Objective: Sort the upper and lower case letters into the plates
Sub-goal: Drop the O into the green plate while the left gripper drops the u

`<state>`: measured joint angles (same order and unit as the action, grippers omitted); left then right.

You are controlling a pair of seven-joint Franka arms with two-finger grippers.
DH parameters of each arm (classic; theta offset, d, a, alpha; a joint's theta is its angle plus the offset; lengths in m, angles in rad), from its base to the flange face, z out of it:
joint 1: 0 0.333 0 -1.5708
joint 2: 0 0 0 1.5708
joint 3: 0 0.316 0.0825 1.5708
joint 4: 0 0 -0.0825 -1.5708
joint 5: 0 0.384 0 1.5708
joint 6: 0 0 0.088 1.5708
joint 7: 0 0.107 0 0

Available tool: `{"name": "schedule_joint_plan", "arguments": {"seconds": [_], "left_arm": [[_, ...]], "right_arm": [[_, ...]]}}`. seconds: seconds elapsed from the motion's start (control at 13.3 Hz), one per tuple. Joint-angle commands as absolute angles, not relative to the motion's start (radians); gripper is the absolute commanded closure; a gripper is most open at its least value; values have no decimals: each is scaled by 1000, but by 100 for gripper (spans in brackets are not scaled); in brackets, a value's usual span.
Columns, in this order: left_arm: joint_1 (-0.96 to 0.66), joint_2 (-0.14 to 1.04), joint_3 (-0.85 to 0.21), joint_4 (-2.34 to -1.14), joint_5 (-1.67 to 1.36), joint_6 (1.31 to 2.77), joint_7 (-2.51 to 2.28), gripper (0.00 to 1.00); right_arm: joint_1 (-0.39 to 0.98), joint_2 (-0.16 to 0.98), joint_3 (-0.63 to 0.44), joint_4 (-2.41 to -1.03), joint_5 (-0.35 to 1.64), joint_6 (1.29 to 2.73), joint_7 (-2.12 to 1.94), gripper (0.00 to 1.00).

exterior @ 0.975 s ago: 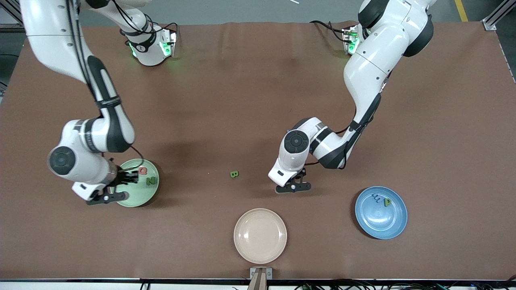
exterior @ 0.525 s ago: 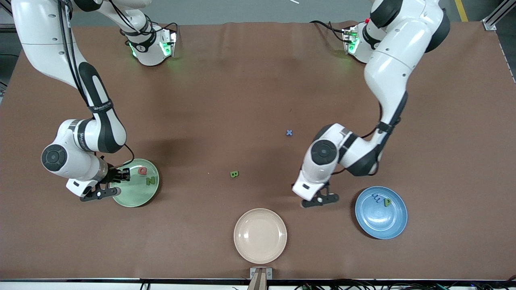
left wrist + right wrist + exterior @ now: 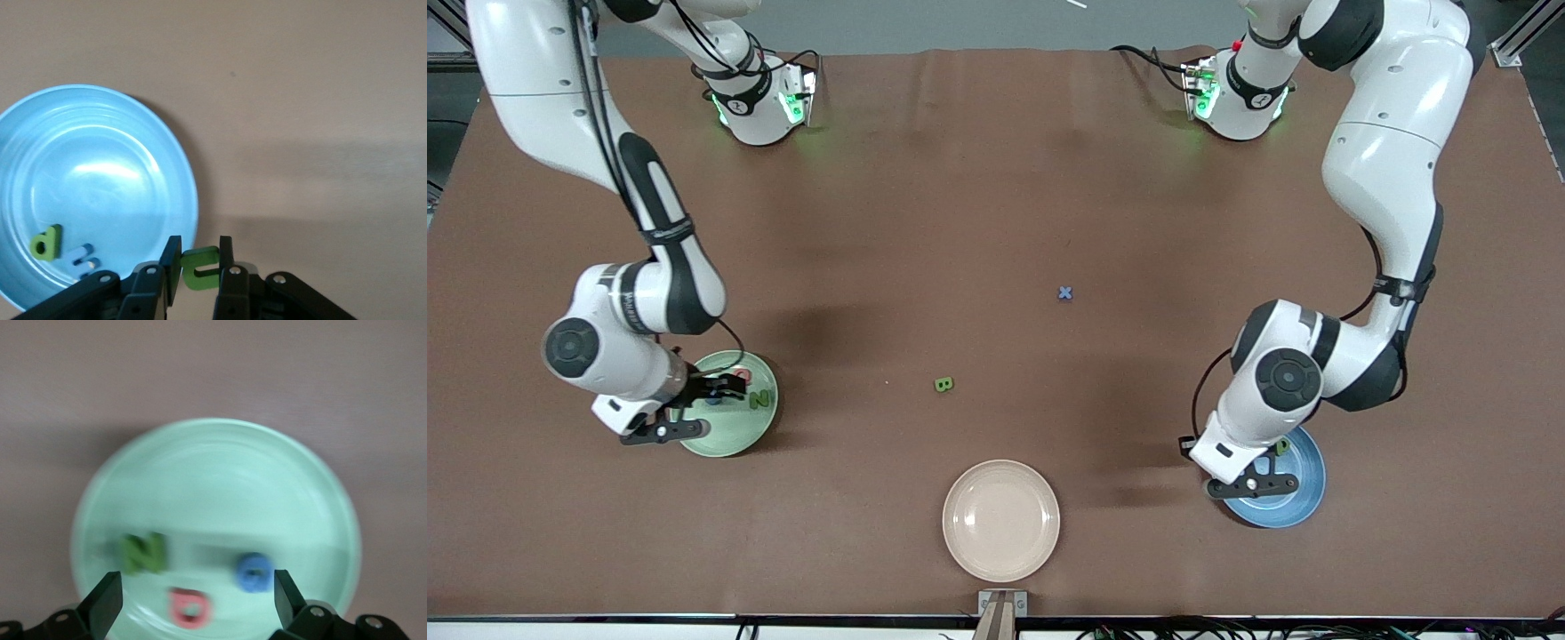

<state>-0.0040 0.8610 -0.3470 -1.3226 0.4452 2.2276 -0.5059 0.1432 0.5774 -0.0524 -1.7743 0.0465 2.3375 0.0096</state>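
Observation:
My right gripper (image 3: 716,391) (image 3: 197,587) hangs open over the mint green plate (image 3: 734,436) (image 3: 220,473). A green N (image 3: 143,553), a pink Q (image 3: 190,608) and a blue G (image 3: 253,572) lie in that plate. My left gripper (image 3: 1261,464) (image 3: 200,248) is shut on a green u (image 3: 200,270) above the rim of the blue plate (image 3: 1294,502) (image 3: 93,167), which holds a green p (image 3: 45,241) and a blue m (image 3: 83,257). A green B (image 3: 943,384) and a blue x (image 3: 1064,292) lie loose on the table between the two plates.
A beige plate (image 3: 1001,520) with nothing in it sits near the table's front edge, nearer to the camera than the green B. Brown cloth covers the whole table.
My left arm swung from mid-table to the blue plate's rim, still shut on the green u. My right gripper opened over the mint plate, and the blue G now lies there.

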Motion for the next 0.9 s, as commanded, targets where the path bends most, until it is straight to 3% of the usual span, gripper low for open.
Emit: {"name": "schedule_joint_plan", "arguments": {"seconds": [0.0, 0.22, 0.38, 0.45, 0.53, 0.6, 0.82], "left_arm": [[30, 859, -350, -1333, 445, 2226, -406, 96], [80, 867, -350, -1341, 437, 2226, -295, 89], [80, 877, -350, -1341, 433, 2227, -299, 69], [78, 876, -351, -1339, 433, 2229, -307, 46], [78, 870, -353, -1341, 419, 2229, -310, 18], [81, 862, -354, -1344, 394, 2227, -311, 0], [83, 787, -402, -1431, 377, 2201, -372, 0]], "right_arm": [[305, 583, -58, -1741, 46, 2339, 316, 0], [460, 676, -60, -1636, 43, 2342, 588, 0], [540, 742, -60, -1573, 31, 2345, 637, 0], [573, 780, -61, -1527, 28, 2347, 635, 0], [593, 822, -61, -1472, 26, 2347, 634, 0], [615, 856, -61, -1432, 26, 2347, 634, 0], [630, 903, -63, -1364, 23, 2347, 624, 4]]}}
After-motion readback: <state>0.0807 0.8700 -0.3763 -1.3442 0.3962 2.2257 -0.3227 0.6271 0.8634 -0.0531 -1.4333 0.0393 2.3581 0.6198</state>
